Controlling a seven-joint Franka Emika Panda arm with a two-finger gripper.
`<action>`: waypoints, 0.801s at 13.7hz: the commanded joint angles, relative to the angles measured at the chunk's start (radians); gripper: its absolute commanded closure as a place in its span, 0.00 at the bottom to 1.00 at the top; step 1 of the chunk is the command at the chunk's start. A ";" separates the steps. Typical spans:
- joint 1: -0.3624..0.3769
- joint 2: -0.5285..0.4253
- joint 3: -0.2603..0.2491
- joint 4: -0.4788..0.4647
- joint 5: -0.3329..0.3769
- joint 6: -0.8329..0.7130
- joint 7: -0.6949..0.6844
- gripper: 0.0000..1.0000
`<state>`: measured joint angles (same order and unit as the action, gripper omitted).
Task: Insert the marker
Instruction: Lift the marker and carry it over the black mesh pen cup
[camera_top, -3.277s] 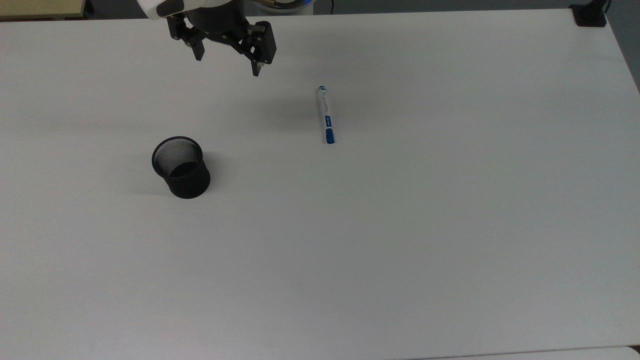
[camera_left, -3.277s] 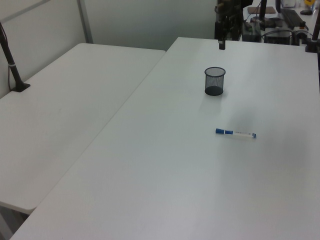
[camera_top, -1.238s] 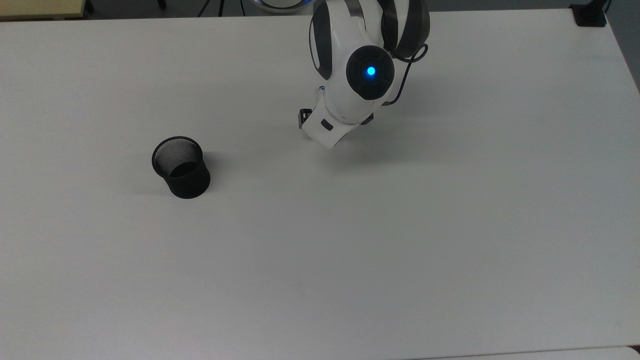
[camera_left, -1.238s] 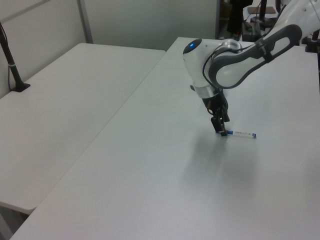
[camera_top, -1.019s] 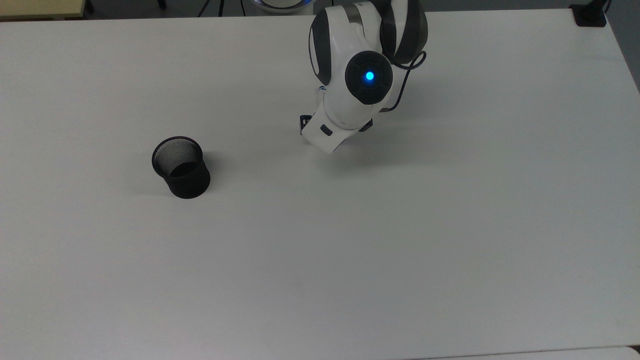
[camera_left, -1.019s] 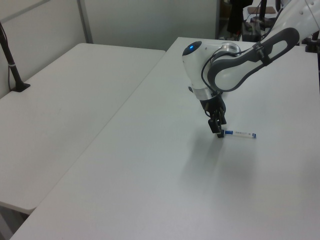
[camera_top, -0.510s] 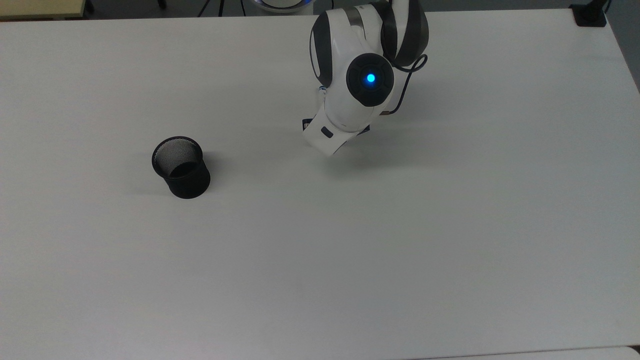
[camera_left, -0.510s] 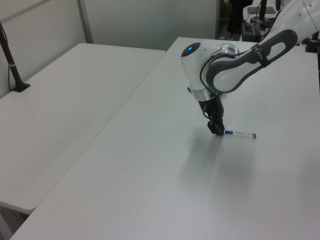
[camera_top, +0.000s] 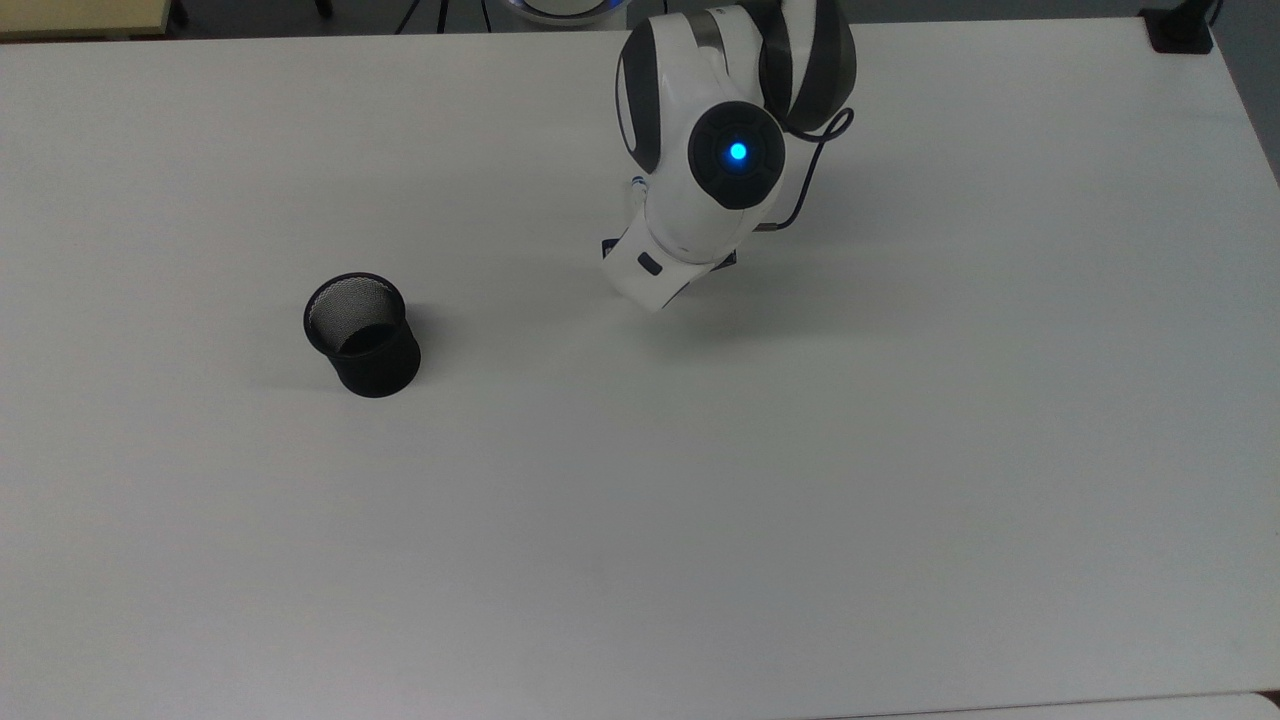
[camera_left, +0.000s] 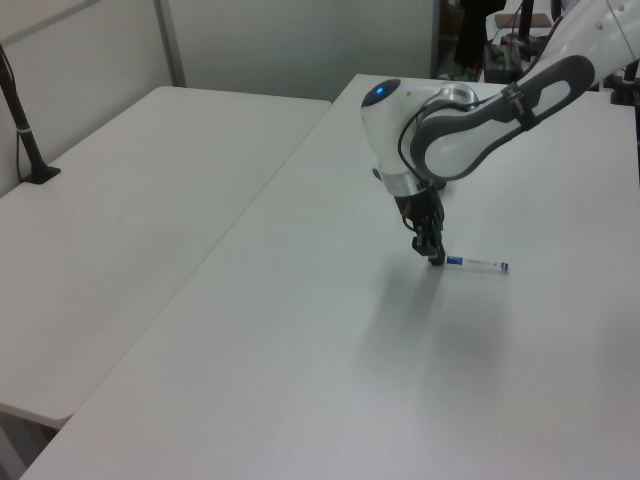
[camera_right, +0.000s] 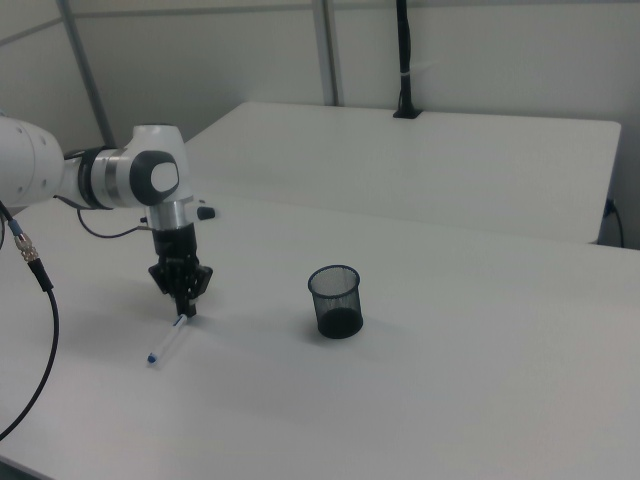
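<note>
The marker (camera_left: 478, 265) is a slim white pen with a blue end tip, and it lies low over the white table (camera_left: 330, 380). My gripper (camera_left: 434, 256) points straight down and is shut on the marker's cap end. In the right view the gripper (camera_right: 184, 310) holds the upper end of the marker (camera_right: 165, 340), which slants down toward the right view's lower left. From the top view the arm (camera_top: 715, 170) covers the gripper, and a bit of the marker's (camera_top: 637, 185) end shows by its left side. The black mesh cup (camera_top: 361, 334) (camera_right: 335, 301) stands upright, well apart from the gripper.
A second white table (camera_left: 120, 220) adjoins on the left view's left, with a black clamped post (camera_left: 22, 120) on it. A black cable (camera_right: 40, 300) hangs off the arm at the right view's left. A black clamp (camera_top: 1180, 30) sits at the top view's upper right corner.
The arm swung from the table's far edge down onto the marker. In the last half second the gripper and the marker's cap end shifted slightly up and left in the left view.
</note>
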<state>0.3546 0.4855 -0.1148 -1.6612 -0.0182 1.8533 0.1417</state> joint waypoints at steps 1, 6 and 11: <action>-0.084 -0.036 -0.014 0.128 -0.003 -0.083 -0.011 0.97; -0.215 -0.155 -0.016 0.186 -0.013 -0.074 -0.099 0.97; -0.334 -0.238 -0.016 0.190 -0.002 0.041 -0.143 0.97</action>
<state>0.0715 0.3017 -0.1366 -1.4512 -0.0189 1.8152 0.0225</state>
